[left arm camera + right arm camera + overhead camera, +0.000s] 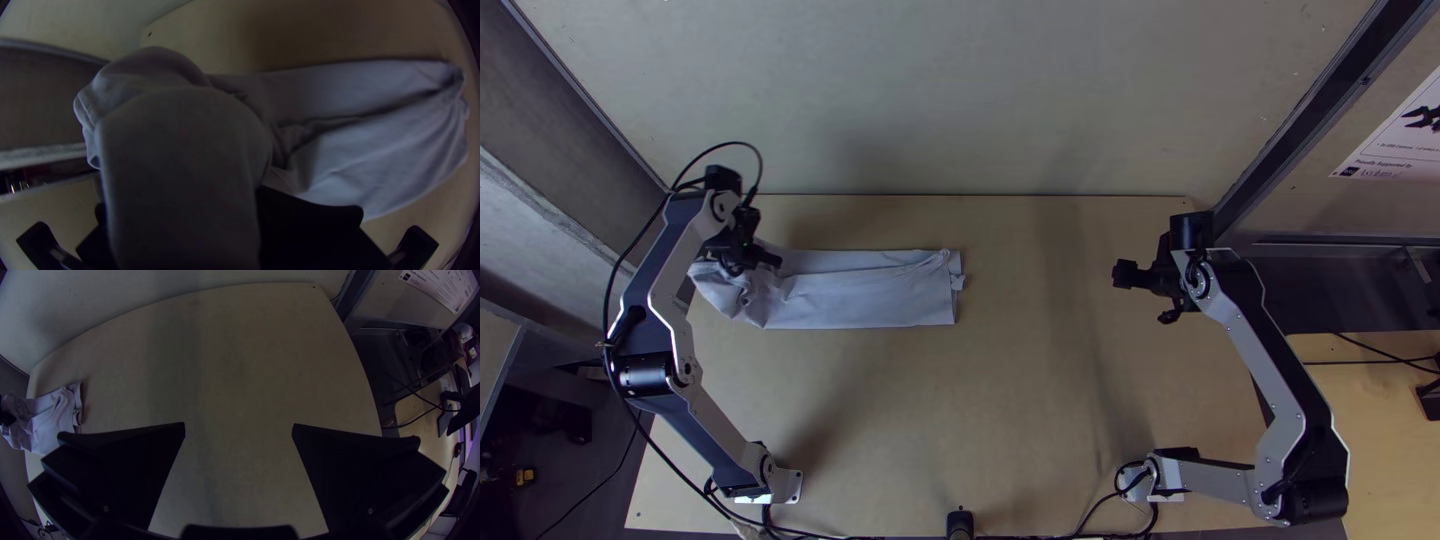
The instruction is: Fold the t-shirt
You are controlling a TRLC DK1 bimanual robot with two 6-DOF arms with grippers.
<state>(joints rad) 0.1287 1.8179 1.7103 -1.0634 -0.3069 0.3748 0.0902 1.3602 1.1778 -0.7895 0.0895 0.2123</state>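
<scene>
We're starting the crosswise fold, our left gripper (752, 262) seemingly clamping the bunched end of the t-shirt (860, 290) at the table's left, our right gripper (239, 425) hanging open, and we're needing to lay that end over.

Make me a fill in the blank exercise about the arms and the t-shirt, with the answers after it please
The cloth-holding tool belongs to the ____ arm.
Rather than fully unfolded, the t-shirt lies ____ into a long strip on the table.
The right tool has its two fingers ____, not shut.

Missing words: left; folded; open.
</scene>
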